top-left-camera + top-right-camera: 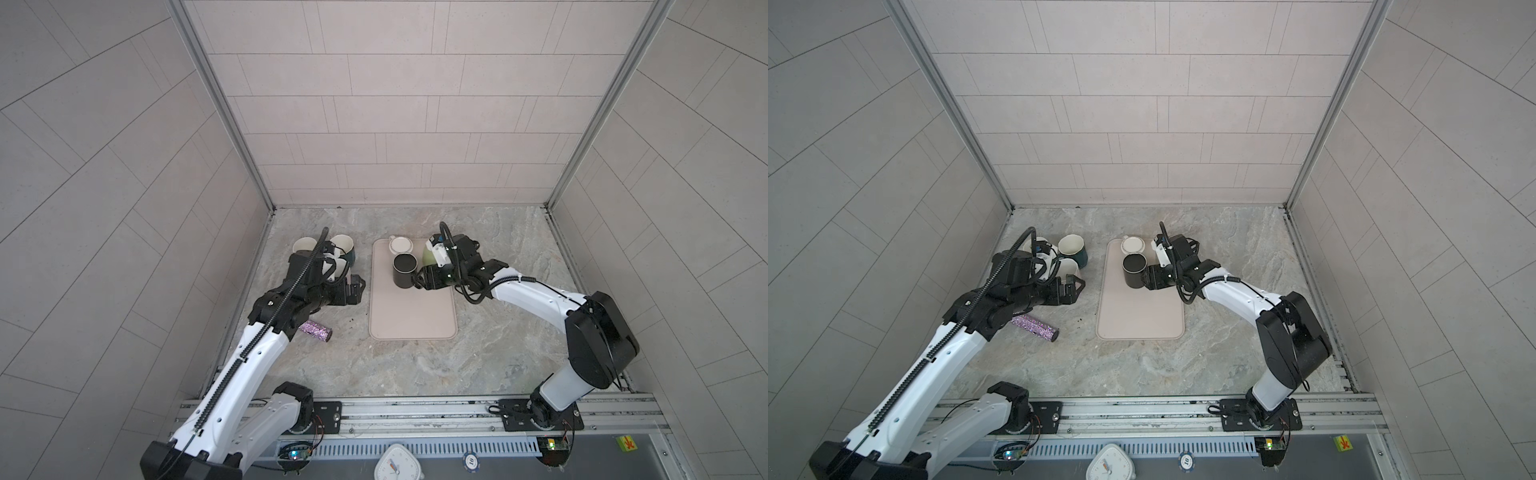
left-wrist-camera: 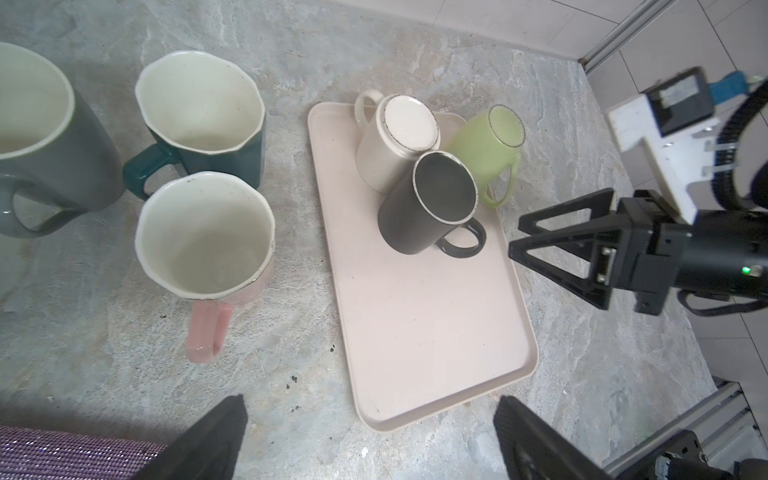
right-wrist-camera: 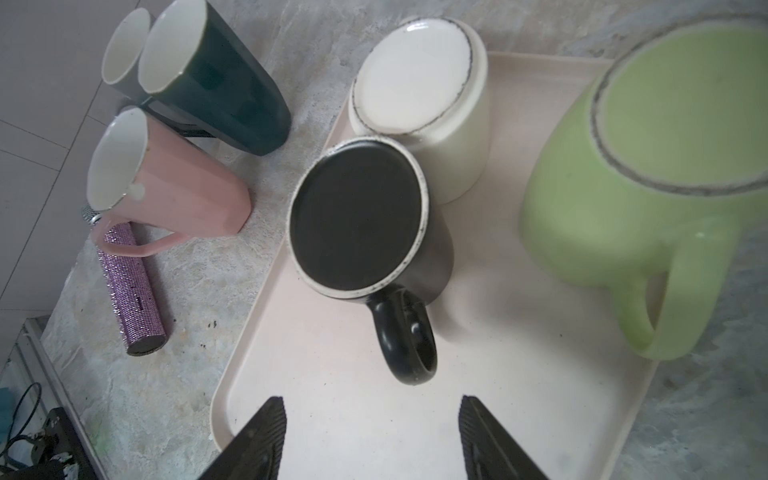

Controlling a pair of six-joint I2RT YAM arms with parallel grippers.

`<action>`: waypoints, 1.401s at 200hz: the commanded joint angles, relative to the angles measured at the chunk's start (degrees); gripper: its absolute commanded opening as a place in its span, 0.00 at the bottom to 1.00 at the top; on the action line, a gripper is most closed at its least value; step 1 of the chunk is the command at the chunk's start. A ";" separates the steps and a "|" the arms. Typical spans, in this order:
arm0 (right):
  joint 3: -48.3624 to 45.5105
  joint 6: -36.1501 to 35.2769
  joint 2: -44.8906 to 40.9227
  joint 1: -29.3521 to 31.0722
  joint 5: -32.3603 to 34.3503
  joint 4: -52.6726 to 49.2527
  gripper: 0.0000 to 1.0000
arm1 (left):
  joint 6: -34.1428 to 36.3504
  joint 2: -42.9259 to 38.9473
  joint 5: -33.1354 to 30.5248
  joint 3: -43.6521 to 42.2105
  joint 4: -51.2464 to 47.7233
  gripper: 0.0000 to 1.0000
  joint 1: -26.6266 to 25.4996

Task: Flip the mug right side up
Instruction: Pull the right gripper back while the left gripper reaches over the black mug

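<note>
Right end effector beside black mug

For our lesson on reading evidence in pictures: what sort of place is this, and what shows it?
Probably a robot test cell mocked up as a kitchen counter: robot arms bolted to a metal rail, tile-pattern walls boxing in a marble-look tabletop, and a black mug upside down on a tray.

This looks like a robot test cell dressed as a kitchen. Tiled panels in aluminium framing box a marble-look counter. Arm bases bolt to a rail.
</note>
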 commanded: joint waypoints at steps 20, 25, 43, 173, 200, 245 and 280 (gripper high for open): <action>3.18 0.22 6.20 -0.03 -3.62 1.32 0.67 | -0.56 0.44 -0.92 2.09 -1.77 1.00 -2.02; 3.27 0.77 6.56 -0.03 -3.95 1.63 0.67 | -0.52 0.42 -1.23 2.25 -1.99 1.00 -2.27; 2.56 2.47 7.13 0.30 -4.06 3.61 0.67 | -0.43 0.41 -2.54 2.60 -2.48 1.00 -2.91; -5.88 11.68 -0.92 5.37 -6.66 9.73 0.71 | -0.04 7.66 -4.88 5.17 0.42 1.00 -5.59; -10.99 11.70 -11.96 2.06 -6.45 8.59 0.77 | -0.60 10.87 -6.97 6.15 2.79 1.00 -10.08; -20.61 7.74 -33.34 -1.62 4.00 -0.52 0.78 | -4.15 18.26 -12.10 8.68 7.00 0.98 -16.82; -25.98 6.26 -45.46 -1.96 8.42 -7.01 0.82 | -7.70 23.98 -17.46 10.87 8.96 0.91 -21.78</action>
